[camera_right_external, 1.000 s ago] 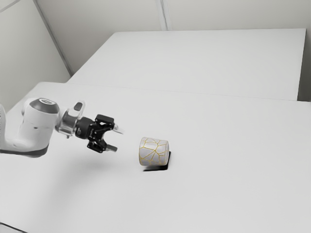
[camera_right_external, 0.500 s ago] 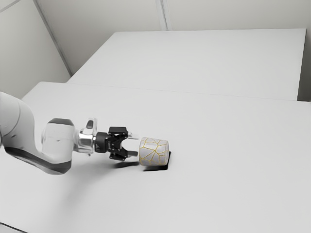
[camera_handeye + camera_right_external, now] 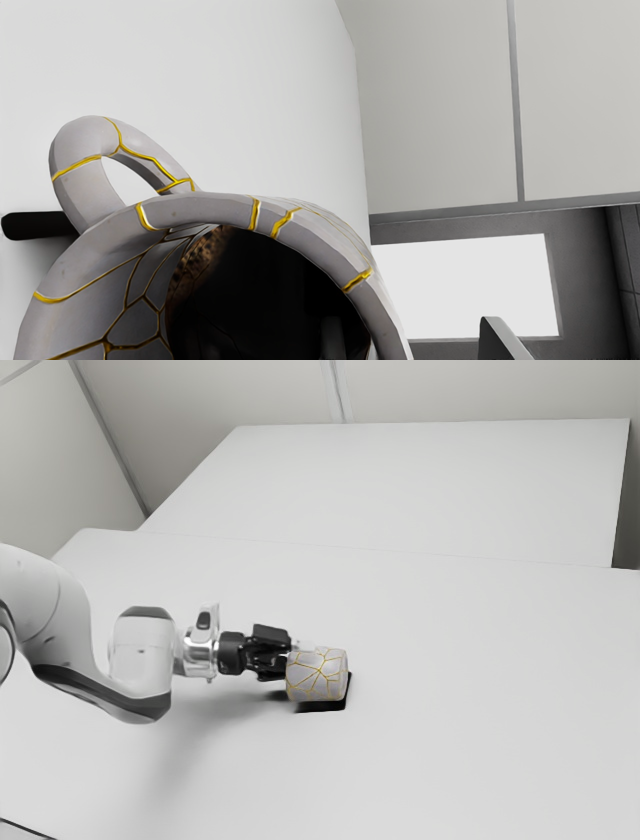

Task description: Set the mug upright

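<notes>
The mug's point(image 3: 318, 674) floor is lost to me in shadow, 1 finger point(image 3: 332, 340) partly hidden inside; the wrist view crops the rim point(image 3: 200, 211), the exterior view's left edge my arm point(image 3: 140, 660).

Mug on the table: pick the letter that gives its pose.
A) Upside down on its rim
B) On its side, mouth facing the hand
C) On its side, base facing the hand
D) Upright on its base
B: the mug lies on its side in the exterior view, and the wrist view looks past the rim into its dark inside from the hand.
</notes>
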You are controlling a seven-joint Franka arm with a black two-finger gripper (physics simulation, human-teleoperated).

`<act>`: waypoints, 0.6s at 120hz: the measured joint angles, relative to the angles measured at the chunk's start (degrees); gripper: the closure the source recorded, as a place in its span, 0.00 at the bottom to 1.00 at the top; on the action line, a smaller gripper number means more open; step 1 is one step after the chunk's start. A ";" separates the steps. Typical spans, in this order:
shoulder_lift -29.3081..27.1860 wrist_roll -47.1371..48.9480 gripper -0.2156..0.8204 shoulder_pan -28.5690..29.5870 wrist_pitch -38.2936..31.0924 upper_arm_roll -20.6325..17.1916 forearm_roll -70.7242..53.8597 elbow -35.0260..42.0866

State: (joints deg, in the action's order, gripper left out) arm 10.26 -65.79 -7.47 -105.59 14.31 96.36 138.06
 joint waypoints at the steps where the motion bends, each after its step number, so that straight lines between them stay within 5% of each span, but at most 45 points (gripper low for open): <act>1: 0.04 -0.11 0.68 -0.02 0.00 0.00 0.04 0.00; 22: 0.13 -2.07 0.86 -0.14 -0.10 -0.14 0.45 -0.08; 49: -3.71 -3.49 0.93 -0.03 -2.32 -0.25 -3.26 -3.84; 72: -7.08 1.60 0.95 1.09 -12.08 -3.10 -40.55 -16.04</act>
State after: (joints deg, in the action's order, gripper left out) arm 3.18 -64.19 -6.38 -117.67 11.22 55.82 122.02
